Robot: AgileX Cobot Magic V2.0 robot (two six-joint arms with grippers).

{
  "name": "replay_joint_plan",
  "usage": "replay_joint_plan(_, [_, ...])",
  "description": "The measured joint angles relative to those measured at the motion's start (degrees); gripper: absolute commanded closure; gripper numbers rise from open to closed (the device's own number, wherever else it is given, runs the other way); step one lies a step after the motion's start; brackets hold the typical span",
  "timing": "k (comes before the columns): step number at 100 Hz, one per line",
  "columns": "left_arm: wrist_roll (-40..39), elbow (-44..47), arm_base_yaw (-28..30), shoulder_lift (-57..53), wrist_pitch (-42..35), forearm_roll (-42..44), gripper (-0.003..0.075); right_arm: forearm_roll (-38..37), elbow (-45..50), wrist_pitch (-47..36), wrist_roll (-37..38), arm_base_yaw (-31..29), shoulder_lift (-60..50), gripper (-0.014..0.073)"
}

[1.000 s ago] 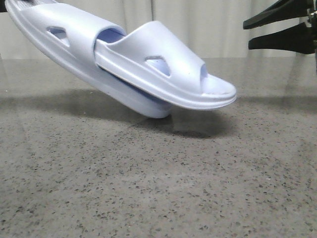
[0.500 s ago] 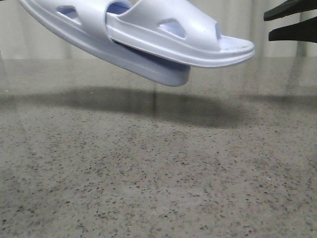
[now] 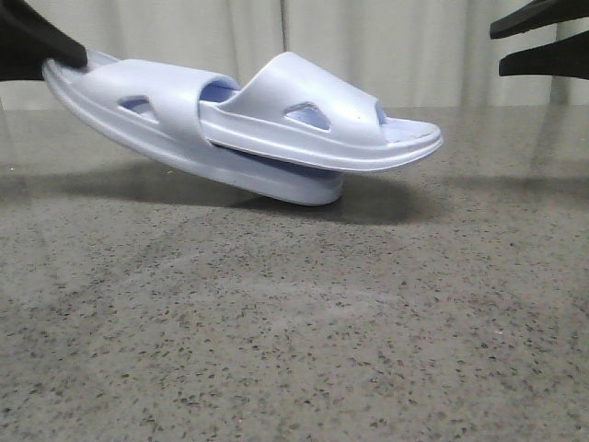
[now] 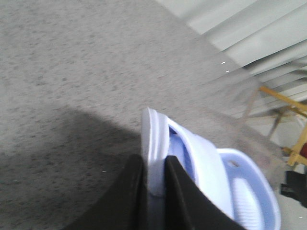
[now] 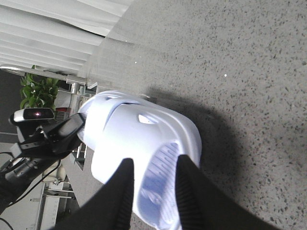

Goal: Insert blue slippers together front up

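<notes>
The two pale blue slippers are nested: one slipper (image 3: 313,124) is pushed heel-first under the strap of the other (image 3: 152,115). The pair tilts down to the right, its low heel end at or just above the speckled table (image 3: 294,350). My left gripper (image 3: 46,46) is shut on the raised toe edge of the outer slipper, which also shows in the left wrist view (image 4: 154,177). My right gripper (image 3: 499,51) is open and empty, up and to the right of the pair. In the right wrist view its fingers (image 5: 156,163) frame the slippers (image 5: 144,127) without touching.
A pale pleated curtain (image 3: 368,46) hangs behind the table. A yellow frame (image 4: 288,103) stands beyond the table's far edge. A green plant (image 5: 41,91) and camera gear (image 5: 33,115) stand off the table on the left arm's side.
The nested slippers had risen half a second ago and have now come back down, lying flatter. My left gripper has come into the front view. The right gripper stays open, slightly higher than a second ago.
</notes>
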Motion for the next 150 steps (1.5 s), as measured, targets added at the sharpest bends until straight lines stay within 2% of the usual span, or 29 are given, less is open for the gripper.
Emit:
replay_joint_plan(6, [0.0, 0.0, 0.0, 0.9, -0.1, 1.7, 0.0659, 0.0, 0.0, 0.0, 0.0, 0.0, 0.0, 0.0428])
replay_joint_plan(14, [0.0, 0.0, 0.0, 2.3, -0.1, 4.1, 0.0570, 0.0, 0.0, 0.0, 0.0, 0.0, 0.0, 0.0428])
replay_joint_plan(26, [0.0, 0.0, 0.0, 4.2, 0.0, 6.9, 0.0353, 0.0, 0.0, 0.0, 0.0, 0.0, 0.0, 0.0428])
replay_joint_plan(28, [0.0, 0.0, 0.0, 4.5, 0.0, 7.2, 0.0298, 0.0, 0.0, 0.0, 0.0, 0.0, 0.0, 0.0428])
replay_joint_plan(34, [0.0, 0.0, 0.0, 4.8, 0.0, 7.7, 0.0210, 0.0, 0.0, 0.0, 0.0, 0.0, 0.0, 0.0428])
replay_joint_plan(42, [0.5, 0.0, 0.0, 4.8, 0.1, 8.4, 0.0164, 0.0, 0.0, 0.0, 0.0, 0.0, 0.0, 0.0428])
replay_joint_plan(61, [2.1, -2.6, 2.7, 4.8, 3.0, 12.8, 0.0218, 0.0, 0.0, 0.0, 0.0, -1.5, 0.0, 0.0428])
replay_joint_plan(75, [2.2, -5.9, 6.6, 3.0, 7.0, 14.8, 0.0322, -0.3, 0.0, 0.0, 0.0, -4.3, -0.1, 0.0430])
replay_joint_plan(89, [2.3, -9.0, 9.8, -0.7, 9.1, 15.3, 0.0528, -0.5, 0.0, 0.0, 0.0, -6.4, -0.5, 0.0433])
replay_joint_plan(90, [2.3, -9.2, 10.0, -0.9, 9.1, 15.3, 0.0568, -0.5, 0.0, 0.0, 0.0, -6.4, -0.5, 0.0434])
replay_joint_plan(93, [2.3, -9.6, 10.3, -2.1, 9.1, 15.2, 0.0609, -0.5, 0.0, 0.0, 0.0, -6.5, -0.6, 0.0440])
replay_joint_plan(97, [2.4, -10.1, 10.7, -3.3, 8.6, 14.6, 0.0705, 0.5, 0.0, 0.0, 0.0, -6.6, -0.7, 0.0465])
replay_joint_plan(106, [3.0, -10.4, 10.8, -6.7, 6.2, 12.7, 0.0705, 3.4, 0.0, 0.0, 0.0, -6.6, -1.1, 0.0565])
replay_joint_plan(115, [4.9, -10.4, 10.8, -10.1, 3.4, 11.4, 0.0705, 6.4, 0.0, 0.0, 0.0, -6.6, -2.1, 0.0701])
replay_joint_plan(136, [7.3, -10.4, 10.8, -17.5, -4.8, 12.1, 0.0705, 8.9, 0.0, -1.0, -2.5, -6.0, -7.2, 0.0671])
replay_joint_plan(150, [7.5, -10.4, 10.0, -21.1, -13.3, 12.1, 0.0705, 9.0, 0.0, -12.3, -4.1, -1.7, -13.1, 0.0671])
